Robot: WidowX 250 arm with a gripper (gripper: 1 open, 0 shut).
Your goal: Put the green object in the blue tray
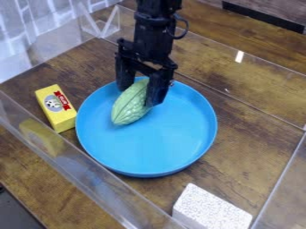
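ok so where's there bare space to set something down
Bare wood runs right of the blue tray, down to the white box; the tray's lower half is bare too. Crowded: the tray's top, with the green gourd and gripper, and its left, by the yellow box.

The worktop looks like brown wood with visible grain and a soft sheen. The blue tray appears to be smooth plastic, fairly even in finish. The green object has a slightly rough, textured skin. Dark, mostly matt surfaces cover the jaws. The clear panel shows glossy streaks like transparent plastic or glass.
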